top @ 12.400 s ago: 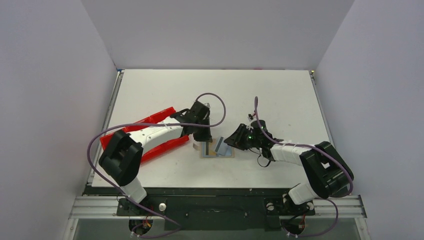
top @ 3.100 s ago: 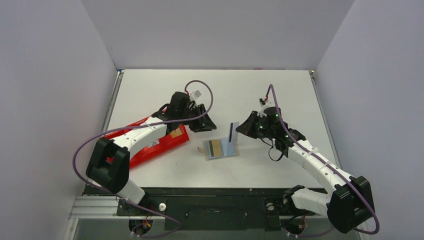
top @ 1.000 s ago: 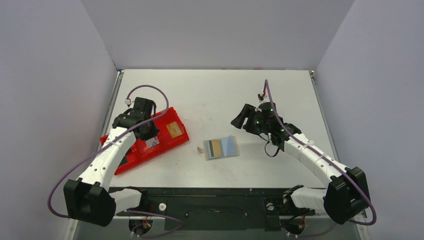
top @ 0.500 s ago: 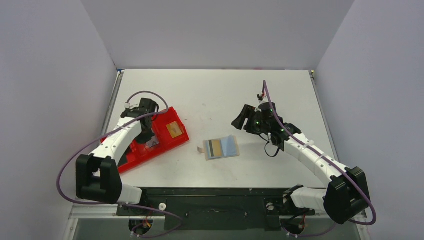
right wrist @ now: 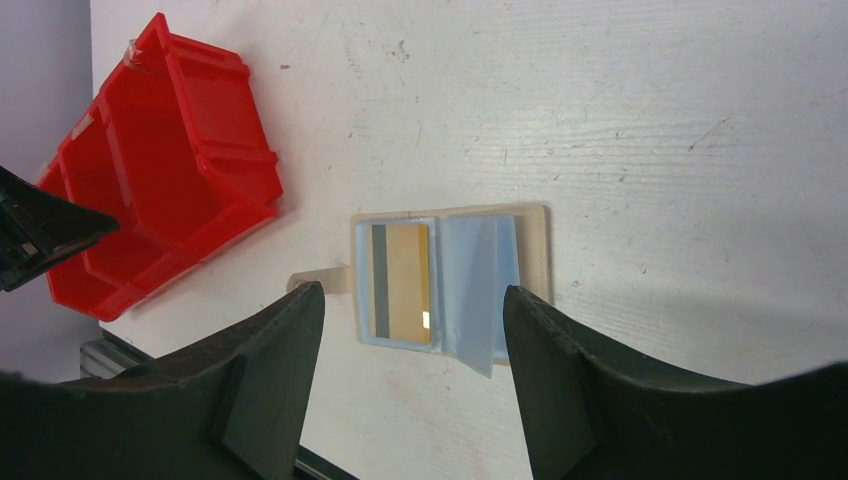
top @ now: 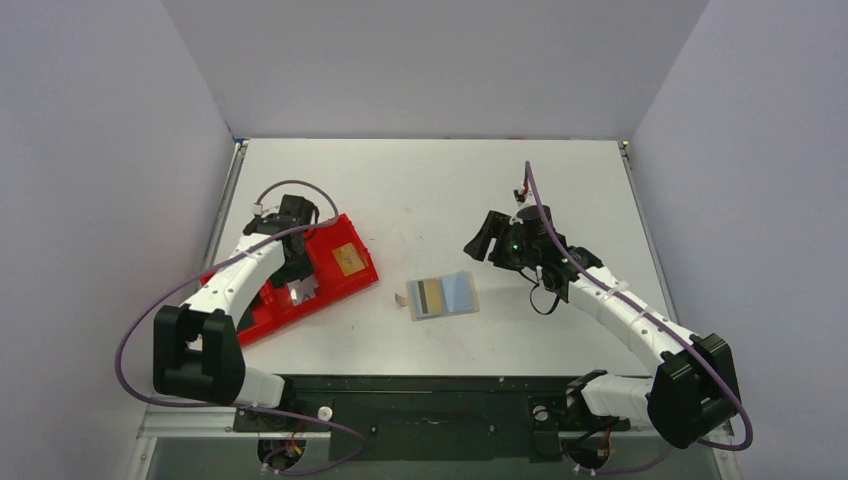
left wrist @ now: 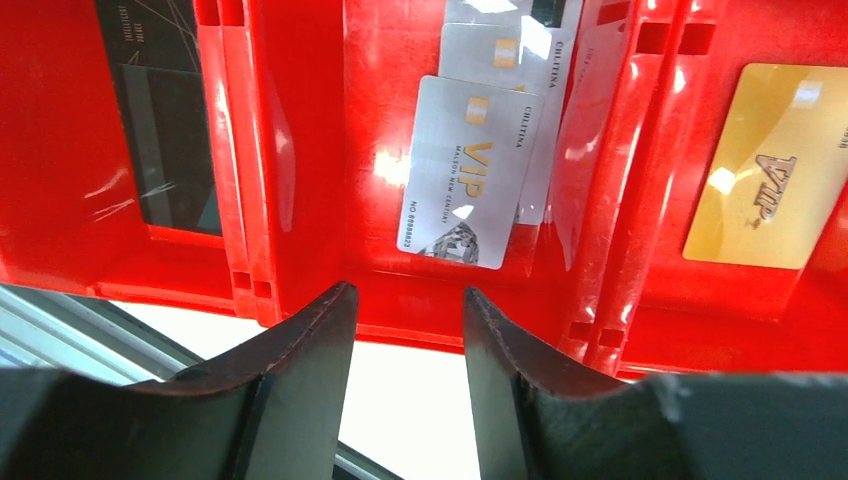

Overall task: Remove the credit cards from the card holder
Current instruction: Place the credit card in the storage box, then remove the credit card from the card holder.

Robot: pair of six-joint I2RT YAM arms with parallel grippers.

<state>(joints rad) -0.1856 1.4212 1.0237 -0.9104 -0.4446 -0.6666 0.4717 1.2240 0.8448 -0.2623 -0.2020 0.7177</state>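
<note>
Across the white table [top: 430,180] the two arms reach from the near edge: the left arm [top: 235,280] bends over the red tray [top: 262,312] on the left side, and the right arm [top: 610,305] stretches toward the middle-right of the surface. That tray has three compartments and lies at a slant near the left edge. Above its middle compartment hangs the left gripper [left wrist: 405,305], its fingers spread with nothing between them. Well apart from it, the right gripper [right wrist: 412,292] hovers over the table with its fingers wide apart and empty, looking down on the card holder [top: 440,296]. It lies opened flat between the tray and the right arm, clear of both. One tan card [right wrist: 400,280] with a dark stripe sits in its left half, beside a pale blue sleeve [right wrist: 470,290] on the right half. Inside the tray, overlapping silvery cards [left wrist: 465,170] lie in the middle compartment, a gold card [left wrist: 765,165] lies in one end compartment, and two overlapping dark cards [left wrist: 160,130] in the other.
</note>
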